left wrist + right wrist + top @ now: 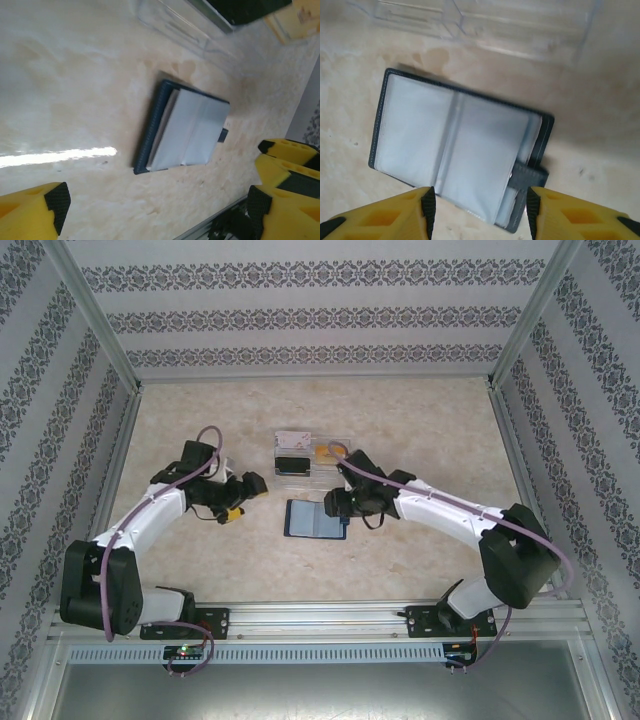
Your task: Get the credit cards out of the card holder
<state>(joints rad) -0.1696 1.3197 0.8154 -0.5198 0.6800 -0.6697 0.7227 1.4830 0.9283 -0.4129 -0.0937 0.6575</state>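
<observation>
Card holder (316, 519): lies open and flat mid-desk (420, 430), grey-blue pockets up, just nearer than the clear box (310, 455).
Credit cards (325, 453): yellow-orange and pale, in the clear box.
Right claw (480, 205): open, over the holder's edge, gripping nothing.
Left claw (157, 200): wide open, empty, left of the holder.

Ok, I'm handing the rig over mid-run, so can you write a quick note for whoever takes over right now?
Left gripper: open, empty, off to the left of the card holder.
Right gripper: open, empty, poised over the holder's tab edge.
Card holder: unfolded flat; the sleeves on show look empty.
Done: a yellow-orange card and a pale card lie in the clear box behind it.
Left: check the stacked sleeves; I cannot tell whether a card hides there.
</observation>
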